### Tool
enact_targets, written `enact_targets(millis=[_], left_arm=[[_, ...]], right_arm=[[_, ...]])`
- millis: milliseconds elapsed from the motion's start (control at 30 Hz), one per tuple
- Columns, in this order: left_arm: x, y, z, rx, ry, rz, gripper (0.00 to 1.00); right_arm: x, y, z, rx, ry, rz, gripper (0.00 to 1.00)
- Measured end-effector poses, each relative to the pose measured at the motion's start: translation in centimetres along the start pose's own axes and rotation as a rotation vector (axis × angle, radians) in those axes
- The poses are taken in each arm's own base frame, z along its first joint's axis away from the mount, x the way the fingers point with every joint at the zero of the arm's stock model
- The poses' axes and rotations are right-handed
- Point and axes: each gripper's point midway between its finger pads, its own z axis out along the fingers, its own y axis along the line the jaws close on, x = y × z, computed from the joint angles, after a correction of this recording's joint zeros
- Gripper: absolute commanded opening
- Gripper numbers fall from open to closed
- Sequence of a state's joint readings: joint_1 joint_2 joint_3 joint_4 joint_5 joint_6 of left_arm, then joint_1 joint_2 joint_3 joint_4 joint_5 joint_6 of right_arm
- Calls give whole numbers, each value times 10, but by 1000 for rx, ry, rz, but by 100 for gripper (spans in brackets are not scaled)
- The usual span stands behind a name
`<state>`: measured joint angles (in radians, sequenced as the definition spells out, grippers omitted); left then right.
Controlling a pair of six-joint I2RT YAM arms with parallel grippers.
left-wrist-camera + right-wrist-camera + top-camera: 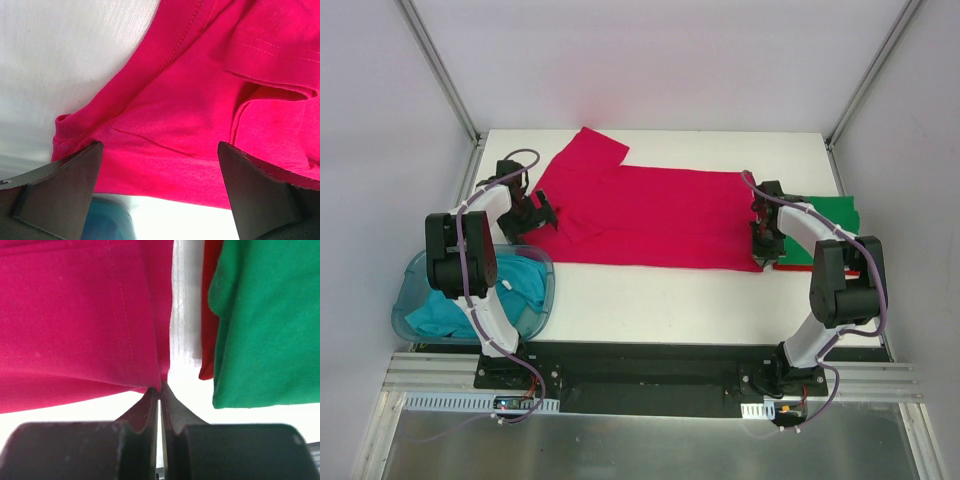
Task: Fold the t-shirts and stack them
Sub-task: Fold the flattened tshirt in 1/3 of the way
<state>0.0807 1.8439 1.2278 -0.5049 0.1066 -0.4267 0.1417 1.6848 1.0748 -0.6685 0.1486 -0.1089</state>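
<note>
No lettering, label, brand or number could be read anywhere: the crimson t-shirt [650, 215], the green t-shirt [830, 215], the blue tub [546, 285] and the bench [670, 300] showed only plain surfaces.

Just right of the right pincer [159, 388], a green shirt [265, 325] atop a stacked red shirt [210, 310] blocks that side; only a narrow bare strip of table [185, 305] parts them. Between it and the left pincer [160, 146] lies the spread red shirt [650, 215]. A blue tub [544, 298] crowds the left pincer's near side.
</note>
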Motion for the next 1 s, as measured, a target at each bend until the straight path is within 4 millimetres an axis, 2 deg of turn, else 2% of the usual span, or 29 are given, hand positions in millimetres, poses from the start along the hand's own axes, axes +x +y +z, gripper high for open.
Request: enact_targets(millis=[100, 167, 233, 267, 433, 500, 533, 600, 733, 800, 900, 1000], left_arm=[[0, 2, 0, -6, -2, 0, 99], [0, 2, 0, -5, -6, -1, 99], [1, 3, -1, -7, -8, 0, 99], [1, 4, -1, -11, -8, 2, 99], [2, 8, -2, -13, -9, 5, 99], [3, 8, -2, -12, -12, 7, 99], [3, 9, -3, -12, -12, 6, 99], [4, 10, -3, -12, -12, 5, 99], [4, 10, -3, -9, -14, 8, 99], [4, 9, -3, -7, -16, 8, 99], [5, 10, -3, -6, -19, 8, 99], [7, 11, -4, -6, -22, 8, 99]], right_arm=[[3, -3, -2, 12, 14, -4, 8], [5, -5, -3, 22, 24, -6, 23], [8, -8, -4, 40, 36, -11, 34], [10, -10, -4, 47, 43, -12, 45], [13, -12, -9, 44, 63, -12, 63], [12, -5, -15, 2, 50, -11, 79], [11, 0, -20, -30, 35, -9, 96], [6, 12, -34, -105, -10, -4, 96], [-15, 56, -68, -342, -158, -33, 96], [-21, 80, -76, -432, -183, -57, 96], [-25, 106, -69, -494, -148, -80, 96], [-21, 116, -44, -489, -73, -73, 96]])
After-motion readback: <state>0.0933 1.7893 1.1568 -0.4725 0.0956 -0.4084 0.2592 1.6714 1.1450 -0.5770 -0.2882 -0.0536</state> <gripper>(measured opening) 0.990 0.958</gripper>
